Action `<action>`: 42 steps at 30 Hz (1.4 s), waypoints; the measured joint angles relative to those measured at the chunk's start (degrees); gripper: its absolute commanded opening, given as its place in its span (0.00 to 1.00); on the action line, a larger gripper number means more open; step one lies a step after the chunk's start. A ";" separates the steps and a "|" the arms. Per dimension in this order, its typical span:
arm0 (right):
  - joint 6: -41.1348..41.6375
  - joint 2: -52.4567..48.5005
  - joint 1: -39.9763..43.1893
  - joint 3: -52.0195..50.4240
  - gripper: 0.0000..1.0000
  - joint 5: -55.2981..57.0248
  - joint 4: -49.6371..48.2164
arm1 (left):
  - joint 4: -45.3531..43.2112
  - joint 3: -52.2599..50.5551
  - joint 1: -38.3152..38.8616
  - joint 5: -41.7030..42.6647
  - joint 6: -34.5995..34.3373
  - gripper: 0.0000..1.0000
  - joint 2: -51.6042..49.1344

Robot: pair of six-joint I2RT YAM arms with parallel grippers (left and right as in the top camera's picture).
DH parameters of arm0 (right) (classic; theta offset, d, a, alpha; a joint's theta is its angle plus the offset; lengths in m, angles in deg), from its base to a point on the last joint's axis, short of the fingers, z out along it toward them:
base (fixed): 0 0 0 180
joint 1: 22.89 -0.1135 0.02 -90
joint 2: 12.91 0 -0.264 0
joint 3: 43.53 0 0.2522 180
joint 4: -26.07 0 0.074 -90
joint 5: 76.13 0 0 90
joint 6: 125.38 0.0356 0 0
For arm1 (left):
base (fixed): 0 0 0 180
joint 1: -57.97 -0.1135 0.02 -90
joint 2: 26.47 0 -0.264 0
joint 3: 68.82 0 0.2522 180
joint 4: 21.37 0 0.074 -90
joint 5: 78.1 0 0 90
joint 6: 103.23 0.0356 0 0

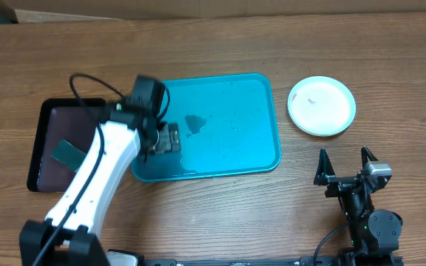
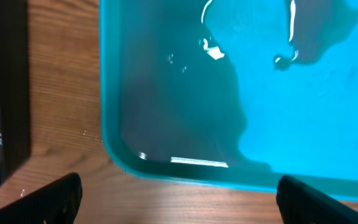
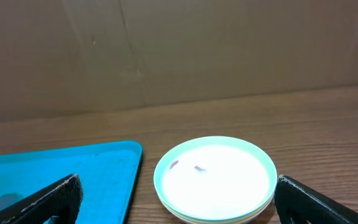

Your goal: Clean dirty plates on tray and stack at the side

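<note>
Tray (image 1: 235,140): turquoise, flat on the middle of the worktop (image 1: 220,44); long axis left to right in the overhead view, slightly skewed, right end a touch farther from the robot; rounded corners, raised rim
Tray floor: bare blue, with a dark wet-looking patch (image 1: 194,123) left of centre; bright glints along its edge in the left wrist view
Plates (image 1: 322,106): stacked on the worktop, off the tray, just beyond its far right corner; white one on top, face up, with small reddish smears; round, so no long axis; paler edges of lower plates peeping out beneath in the right wrist view, count unclear
Left gripper (image 1: 165,140): over the tray's near left corner; jaws spread wide, nothing between them but the tray corner below; contact with the tray not clear
Right gripper (image 1: 344,164): well above the worktop near the robot's edge, right of the tray; pointing toward the plates, well apart from them; jaws fully spread, empty
Black tray (image 1: 43,125): just left of the turquoise one, partly under the left arm; green pad (image 1: 69,154) lying in it
</note>
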 measured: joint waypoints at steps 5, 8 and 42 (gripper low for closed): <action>0.00 0.00 0.00 0.00 1.00 -0.02 -0.02 | -14.10 -15.93 -3.32 1.55 4.55 1.00 10.88; 0.02 0.00 0.00 0.00 1.00 -0.02 0.00 | -24.46 -24.96 -6.58 4.09 8.24 1.00 19.32; 0.00 0.00 0.00 0.00 1.00 -0.04 0.02 | -54.95 -65.46 -17.49 9.40 15.08 1.00 76.70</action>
